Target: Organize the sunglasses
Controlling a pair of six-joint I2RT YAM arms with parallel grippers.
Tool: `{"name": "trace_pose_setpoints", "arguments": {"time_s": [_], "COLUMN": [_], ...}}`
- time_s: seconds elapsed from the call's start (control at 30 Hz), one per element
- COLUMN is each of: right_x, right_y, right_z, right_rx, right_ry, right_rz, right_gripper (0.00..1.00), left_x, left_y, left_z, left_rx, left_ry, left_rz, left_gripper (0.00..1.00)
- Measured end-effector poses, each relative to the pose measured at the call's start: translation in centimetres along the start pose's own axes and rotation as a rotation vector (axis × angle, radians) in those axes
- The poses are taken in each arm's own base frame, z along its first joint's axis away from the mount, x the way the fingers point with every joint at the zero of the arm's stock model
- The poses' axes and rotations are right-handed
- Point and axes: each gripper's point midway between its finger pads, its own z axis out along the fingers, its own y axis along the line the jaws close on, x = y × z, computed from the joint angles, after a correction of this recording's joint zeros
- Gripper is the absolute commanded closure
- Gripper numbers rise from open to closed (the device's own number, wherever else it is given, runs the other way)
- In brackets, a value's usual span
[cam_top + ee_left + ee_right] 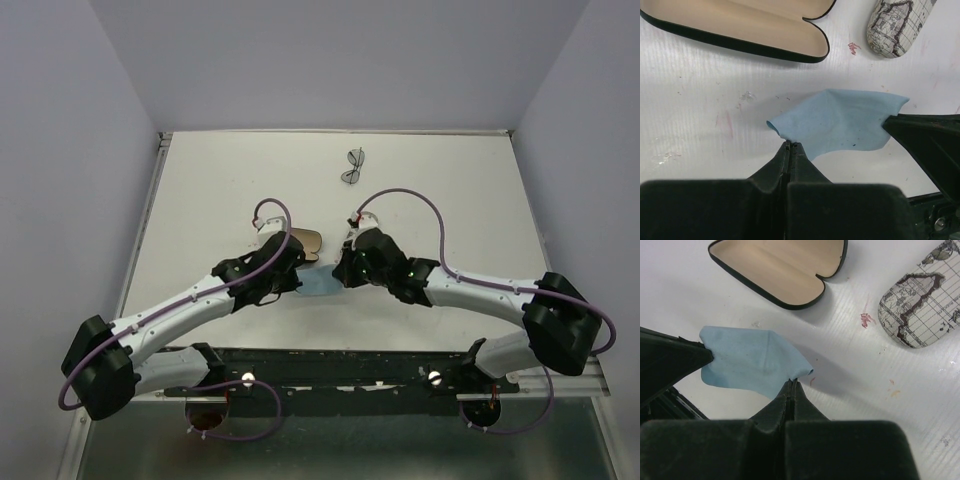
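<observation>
A pair of sunglasses with a thin dark frame and grey lenses lies at the back of the table, far from both grippers. The pink-purple pair is out of view. My left gripper is shut on one corner of a light blue cloth. My right gripper is shut on the opposite corner of the cloth. The cloth hangs between them just above the table.
An open black hard case with tan lining lies just behind the grippers. A map-printed case lies to its right. The white table has walls on three sides.
</observation>
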Motion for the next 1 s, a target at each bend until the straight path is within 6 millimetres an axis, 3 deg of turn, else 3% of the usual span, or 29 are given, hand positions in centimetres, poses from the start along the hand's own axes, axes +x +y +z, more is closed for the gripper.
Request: {"name": "trace_pose_setpoints", "arguments": {"time_s": [0.13, 0.33, 0.53, 0.77, 1.0], "right_x": [-1.3, -5.5, -10.1, -11.1, -10.6], "right_y": [0.6, 2.4, 3.6, 3.4, 2.3], "right_z": [0.0, 0.3, 2.6, 6.0, 8.5], "right_rx": [-0.018, -0.054, -0.024, 0.031, 0.059], "right_ry": [-0.046, -0.189, -0.314, -0.348, -0.321], "right_rz": [-0.004, -0.003, 0.002, -0.008, -0.01], "right_gripper": [0.99, 0.99, 0.99, 0.99, 0.99], "left_x": [-1.3, -4.6, -9.0, -12.3, -12.3], "left_y": [0.2, 0.3, 1.1, 1.7, 3.2], "left_z": [-0.6, -0.9, 0.1, 2.1, 5.0], "left_rx": [-0.025, -0.035, -0.069, -0.106, -0.112], "left_ry": [-0.035, -0.105, -0.153, -0.155, -0.085], "left_rz": [0.044, 0.101, 0.136, 0.229, 0.283], "left_gripper": [1.0, 1.0, 1.0, 1.0, 1.0]}}
